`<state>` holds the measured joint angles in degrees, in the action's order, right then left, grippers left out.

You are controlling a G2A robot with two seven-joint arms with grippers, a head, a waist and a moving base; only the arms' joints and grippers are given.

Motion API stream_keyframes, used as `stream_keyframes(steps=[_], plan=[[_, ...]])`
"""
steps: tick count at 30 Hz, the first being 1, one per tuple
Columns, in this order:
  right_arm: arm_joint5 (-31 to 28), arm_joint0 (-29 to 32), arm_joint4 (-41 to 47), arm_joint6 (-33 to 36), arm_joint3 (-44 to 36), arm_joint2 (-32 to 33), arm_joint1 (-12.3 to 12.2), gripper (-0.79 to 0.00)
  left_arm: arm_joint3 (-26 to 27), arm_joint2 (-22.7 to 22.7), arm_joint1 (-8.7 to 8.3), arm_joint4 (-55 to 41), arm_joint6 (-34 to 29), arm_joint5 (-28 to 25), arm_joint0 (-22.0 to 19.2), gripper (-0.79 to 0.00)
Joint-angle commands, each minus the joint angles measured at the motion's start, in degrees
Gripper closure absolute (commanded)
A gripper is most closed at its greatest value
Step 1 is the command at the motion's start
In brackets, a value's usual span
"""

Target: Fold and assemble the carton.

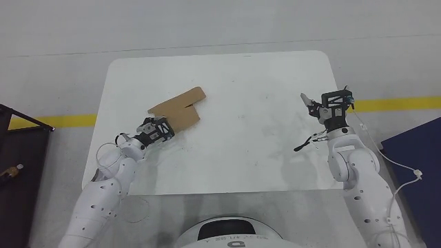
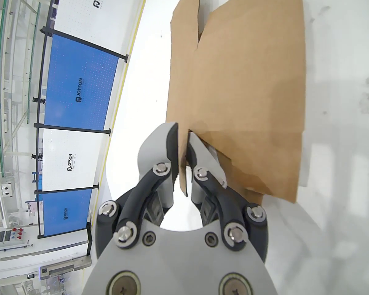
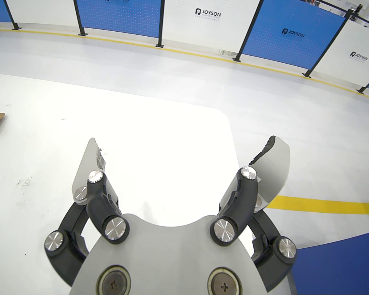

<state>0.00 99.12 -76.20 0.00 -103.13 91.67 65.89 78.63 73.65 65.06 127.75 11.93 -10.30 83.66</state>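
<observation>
Lying flattened, brown slotted carton (image 1: 180,108), left fingers (image 2: 169,151) clamped on its edge, right fingers (image 3: 272,164) apart.

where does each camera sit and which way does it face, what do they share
Top view: above the arms, looking down at the table; both arms show, left gripper shut on the carton, right gripper open.
Left wrist view: on the left wrist, looking along its fingers over the carton toward fence panels.
Right wrist view: on the right wrist, looking past its open fingers across the table's corner.
Shared: the carton is in all three, a mere corner in the right wrist view.
</observation>
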Motion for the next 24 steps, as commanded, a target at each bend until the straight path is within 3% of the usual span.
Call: stream_keyframes(steps=[1, 7, 16, 24], plan=[[0.0, 0.0, 0.0, 0.0, 0.0, 0.0, 0.0, -0.785, 0.31, 0.15, -0.02, -0.53, 0.5, 0.17, 0.16, 0.0], [0.0, 0.0, 0.0, 0.0, 0.0, 0.0, 0.0, -0.785, 1.64, 1.95, -0.14, -4.98, 2.57, 0.68, 1.48, 0.0], [-0.11, -0.11, 0.49, 0.47, 0.19, -0.23, 0.07, -0.785, 6.21, 7.03, -0.36, -22.12, 9.27, -4.95, 5.54, 0.0], [-10.92, -1.23, -1.01, 4.64, 0.34, -4.73, -0.03, -0.785, 8.06, 8.07, -0.54, -21.56, 9.56, -2.2, 7.38, 0.0]])
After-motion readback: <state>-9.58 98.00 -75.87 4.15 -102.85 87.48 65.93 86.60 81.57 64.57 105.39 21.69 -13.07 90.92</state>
